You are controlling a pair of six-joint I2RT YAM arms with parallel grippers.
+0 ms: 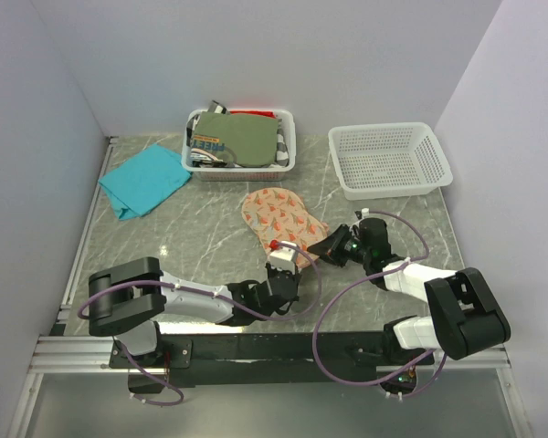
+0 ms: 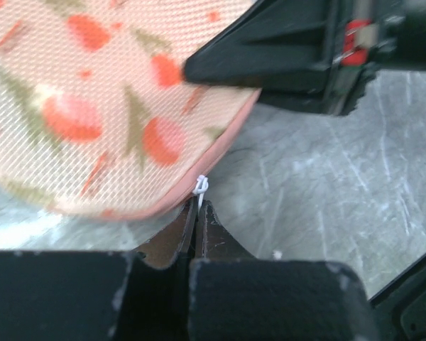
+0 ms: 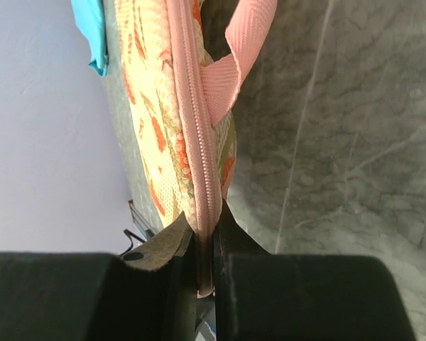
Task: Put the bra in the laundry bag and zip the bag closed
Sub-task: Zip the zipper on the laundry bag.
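Right wrist: right gripper (image 3: 204,229) clamps laundry bag (image 3: 163,106) edge; left wrist: left gripper (image 2: 199,210) clenched beneath white zipper pull (image 2: 201,186).

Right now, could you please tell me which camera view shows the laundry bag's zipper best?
The right wrist view: the zipper runs up the laundry bag edge, teeth clear, pinched in the right gripper. The left wrist view shows only a white pull at the rim; the top view shows the bag, no zipper detail.
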